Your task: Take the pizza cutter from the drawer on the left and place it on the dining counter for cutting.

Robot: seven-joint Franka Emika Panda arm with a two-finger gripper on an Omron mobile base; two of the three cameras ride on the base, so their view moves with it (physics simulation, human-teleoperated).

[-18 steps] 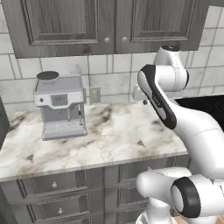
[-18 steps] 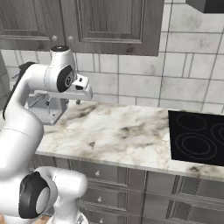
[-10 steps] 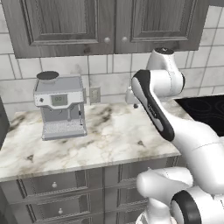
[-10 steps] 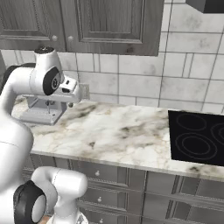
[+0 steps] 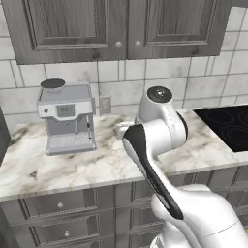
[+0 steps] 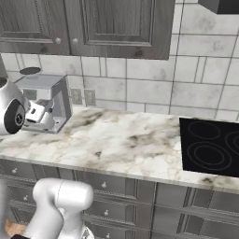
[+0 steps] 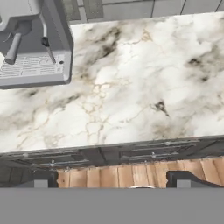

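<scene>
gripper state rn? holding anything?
Gripper: open, jaws wide apart, nothing between them; it looks down over the marble worktop beside the coffee machine.

worktop [image 5: 101,164]: white marble, grey-brown veins showing
coffee machine [image 5: 67,116]: pale grey body, dark round lid, sitting at 9 o'clock
upper cabinet doors [image 5: 121,24]: dark grey wood grain, small silver knobs
drawer fronts [image 5: 58,206]: same dark grey grain, silver knobs
wall tiles [image 6: 186,88]: off-white, grey grout
cooktop [image 6: 210,149]: black, faint pale rings
floor [image 7: 113,175]: orange-brown planks
arm [image 5: 160,131]: white, black band
</scene>
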